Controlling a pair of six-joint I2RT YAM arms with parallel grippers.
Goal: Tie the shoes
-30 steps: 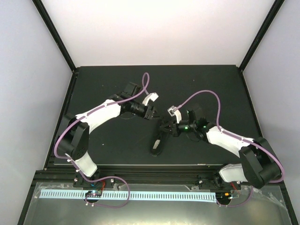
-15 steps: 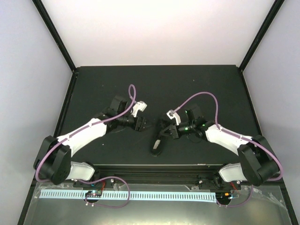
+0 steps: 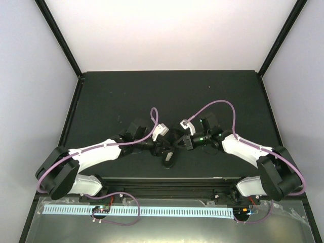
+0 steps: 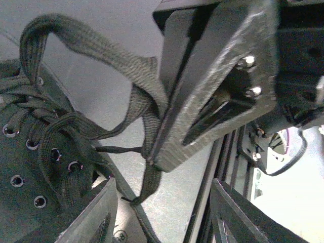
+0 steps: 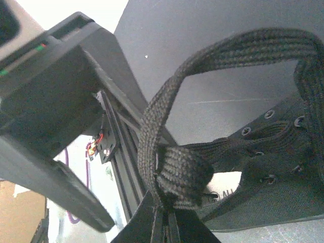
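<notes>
The small black shoe (image 3: 168, 158) lies on the dark mat (image 3: 111, 96) between both arms, its eyelets and pale lining showing in the wrist views (image 4: 30, 172) (image 5: 273, 177). My right gripper (image 3: 176, 144) is shut on a folded loop of black lace (image 5: 177, 172) pulled up off the shoe, fingertips (image 5: 164, 225) pinched together. In the left wrist view that gripper (image 4: 217, 86) hangs above with the lace (image 4: 147, 101) trailing from it. My left gripper (image 4: 162, 217) stands open just beside the shoe (image 3: 163, 147), the lace's loose end dangling above the gap between its fingers (image 4: 91, 217).
Black aluminium rails (image 3: 167, 182) run along the mat's near edge, in front of the shoe. Pale walls (image 3: 30, 76) enclose the mat on three sides. Purple cables (image 3: 223, 104) arc over each arm.
My left arm has swung from behind the shoe down to its side and its jaws have opened. The right gripper has kept its hold on the lace, shifting slightly left.
</notes>
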